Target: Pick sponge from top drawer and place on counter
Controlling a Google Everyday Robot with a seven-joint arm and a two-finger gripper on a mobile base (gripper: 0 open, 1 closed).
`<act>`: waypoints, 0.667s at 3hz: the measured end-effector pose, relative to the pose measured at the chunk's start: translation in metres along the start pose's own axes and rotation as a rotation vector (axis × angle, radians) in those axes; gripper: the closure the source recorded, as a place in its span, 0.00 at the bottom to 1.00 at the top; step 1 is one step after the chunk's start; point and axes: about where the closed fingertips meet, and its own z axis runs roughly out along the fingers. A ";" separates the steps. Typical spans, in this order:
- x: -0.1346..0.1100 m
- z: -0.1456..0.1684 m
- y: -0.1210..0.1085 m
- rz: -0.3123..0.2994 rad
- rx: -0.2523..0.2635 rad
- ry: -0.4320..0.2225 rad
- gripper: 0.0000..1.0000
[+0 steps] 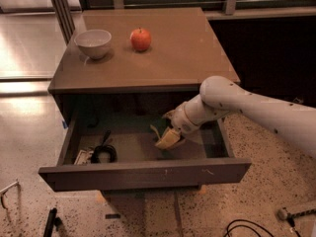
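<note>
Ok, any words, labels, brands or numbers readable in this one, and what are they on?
No text can be read anywhere.
Pale flat item at the left end of the top drawer: may carry print, too blurred to read.
Bowl, apple, counter, sponge: no text visible.
Gripper, down inside the drawer at the sponge: no marking visible.

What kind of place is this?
Probably a robot test area dressed as a kitchen: a lone counter on a speckled floor, a bowl and an apple on it, cables on the floor. The gripper is in the open drawer, at the sponge.
</note>
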 end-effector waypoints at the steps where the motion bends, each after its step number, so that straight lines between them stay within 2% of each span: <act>1: -0.031 -0.039 0.009 -0.012 0.020 -0.010 1.00; 2: -0.081 -0.101 0.009 -0.060 0.105 -0.016 1.00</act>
